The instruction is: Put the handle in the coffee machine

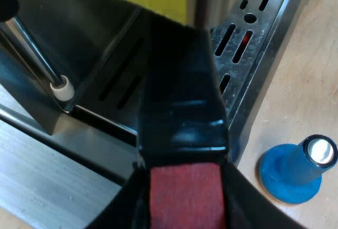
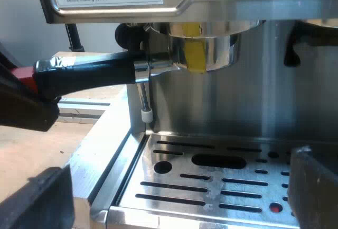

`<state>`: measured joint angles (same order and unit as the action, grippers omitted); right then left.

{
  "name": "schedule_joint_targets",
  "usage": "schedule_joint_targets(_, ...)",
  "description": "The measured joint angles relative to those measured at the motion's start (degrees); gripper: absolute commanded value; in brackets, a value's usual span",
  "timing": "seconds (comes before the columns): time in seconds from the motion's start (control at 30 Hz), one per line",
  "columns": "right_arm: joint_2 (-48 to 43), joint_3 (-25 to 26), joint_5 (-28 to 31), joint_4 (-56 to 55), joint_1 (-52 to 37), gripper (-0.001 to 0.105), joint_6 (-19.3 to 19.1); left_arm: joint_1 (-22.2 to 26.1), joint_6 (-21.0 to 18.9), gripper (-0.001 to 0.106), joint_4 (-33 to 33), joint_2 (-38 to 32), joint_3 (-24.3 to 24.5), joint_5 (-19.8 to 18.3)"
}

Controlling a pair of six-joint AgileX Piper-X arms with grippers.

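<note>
The metal holder [image 2: 211, 49] sits up under the espresso machine's [image 2: 253, 97] brew head, above the drip tray [image 2: 211, 181]. Its dark handle [image 2: 90, 73] sticks out level, ending in red [image 2: 24, 75]. My left gripper [image 2: 21, 107] is shut on that red end. Seen from the left wrist, the glossy handle [image 1: 179, 97] runs away from me over the tray, with the red end [image 1: 185, 197] pinched in my left gripper [image 1: 185, 208]. My right gripper [image 2: 174, 197] hangs open low before the drip tray, nothing between its fingers [image 2: 37, 197].
A blue tamper [image 1: 296, 171] stands on the wooden table beside the machine's base. The steam wand [image 2: 143, 102] with its white tip [image 1: 62, 89] hangs just under the handle. A yellow tag [image 2: 193, 46] hangs at the holder's front.
</note>
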<state>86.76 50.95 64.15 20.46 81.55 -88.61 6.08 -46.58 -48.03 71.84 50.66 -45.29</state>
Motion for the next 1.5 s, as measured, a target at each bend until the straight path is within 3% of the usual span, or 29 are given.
schedule_joint_targets(1.03, 0.00, 0.00, 0.00, 0.00, 0.00, 0.083, 0.00, 0.00, 0.42, 0.000, -2.57, 0.47, 1.87, -0.01)
schedule_joint_targets(1.5, 0.00, 0.00, 0.00, 0.00, 0.00, 0.083, 0.00, 0.00, 0.64, 0.000, -1.24, 1.79, 1.45, -2.34)
